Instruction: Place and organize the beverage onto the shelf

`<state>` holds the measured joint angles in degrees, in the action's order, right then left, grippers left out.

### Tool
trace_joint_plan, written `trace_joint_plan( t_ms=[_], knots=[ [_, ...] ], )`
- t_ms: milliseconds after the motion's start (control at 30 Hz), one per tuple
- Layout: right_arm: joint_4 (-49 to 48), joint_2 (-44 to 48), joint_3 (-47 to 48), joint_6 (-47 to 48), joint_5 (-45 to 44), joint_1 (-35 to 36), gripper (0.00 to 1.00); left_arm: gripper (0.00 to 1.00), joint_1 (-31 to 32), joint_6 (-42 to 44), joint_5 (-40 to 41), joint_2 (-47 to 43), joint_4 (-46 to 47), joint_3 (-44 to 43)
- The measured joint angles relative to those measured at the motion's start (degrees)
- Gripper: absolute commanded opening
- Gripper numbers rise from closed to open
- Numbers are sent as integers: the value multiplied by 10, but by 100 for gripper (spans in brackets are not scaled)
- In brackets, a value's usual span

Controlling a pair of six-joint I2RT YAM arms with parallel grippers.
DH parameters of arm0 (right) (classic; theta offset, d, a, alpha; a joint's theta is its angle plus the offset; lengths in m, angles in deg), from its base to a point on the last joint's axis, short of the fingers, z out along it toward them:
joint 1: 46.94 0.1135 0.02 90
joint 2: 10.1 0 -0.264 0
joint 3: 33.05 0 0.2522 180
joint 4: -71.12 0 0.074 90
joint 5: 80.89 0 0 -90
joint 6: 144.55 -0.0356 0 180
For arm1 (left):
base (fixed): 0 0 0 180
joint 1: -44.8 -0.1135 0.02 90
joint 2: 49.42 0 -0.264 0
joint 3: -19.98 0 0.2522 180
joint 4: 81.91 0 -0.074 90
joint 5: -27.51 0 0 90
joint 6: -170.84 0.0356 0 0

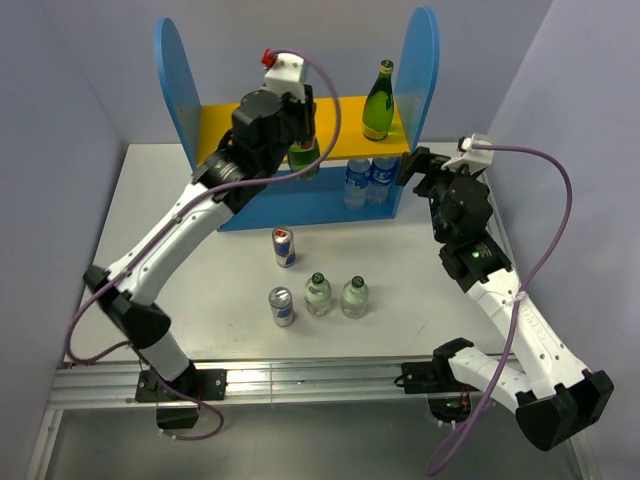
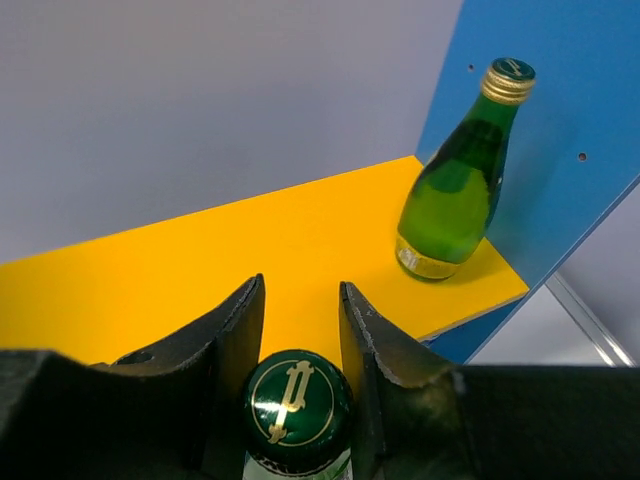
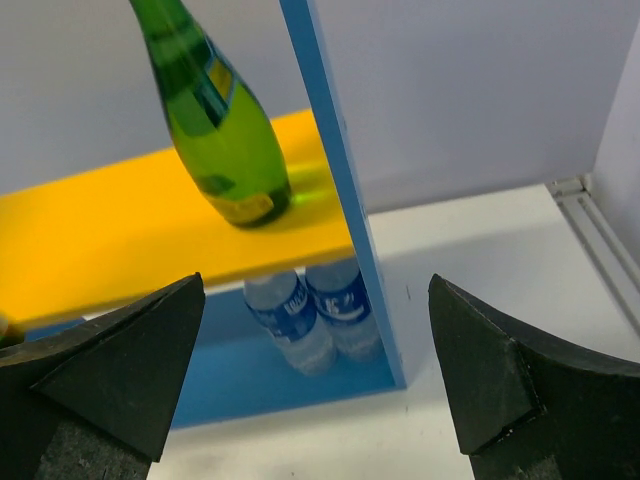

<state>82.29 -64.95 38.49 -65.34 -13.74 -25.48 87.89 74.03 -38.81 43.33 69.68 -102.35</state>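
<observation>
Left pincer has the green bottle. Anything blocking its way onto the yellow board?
Nothing visible. The left pincer grips the green bottle by its neck, and the yellow board is bare straight ahead. The only other bottle there stands at its right end, against the blue side panel.

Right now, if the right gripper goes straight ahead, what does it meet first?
Probably the front edge of the shelf's blue right side panel, or the two clear plastic water bottles beside it; depth is unclear.

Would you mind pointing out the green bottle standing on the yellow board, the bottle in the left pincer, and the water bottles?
standing green bottle (image 2: 445,205): left wrist view, its body.
held bottle (image 2: 297,400): left wrist view, its cap.
water bottles (image 3: 343,305): right wrist view, one label.
</observation>
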Motion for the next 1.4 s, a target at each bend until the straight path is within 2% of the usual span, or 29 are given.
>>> trace_joint_plan(
  t_ms=[233,400,633,1100,1400],
  knots=[
    [-10,22,-90,-35,28,0,100,0,-2,30,-44,147,-24,-151],
    [-21,24,-124,-48,40,0,100,0,-2,40,-59,209,-34,-225],
    [-35,24,-133,-54,46,0,100,0,-2,44,-63,213,-23,-250],
    [-43,23,-133,-59,51,0,100,0,-25,57,-95,215,67,-248],
    [-47,32,-133,-59,50,0,100,0,-49,40,-130,308,158,-279]
  ],
)
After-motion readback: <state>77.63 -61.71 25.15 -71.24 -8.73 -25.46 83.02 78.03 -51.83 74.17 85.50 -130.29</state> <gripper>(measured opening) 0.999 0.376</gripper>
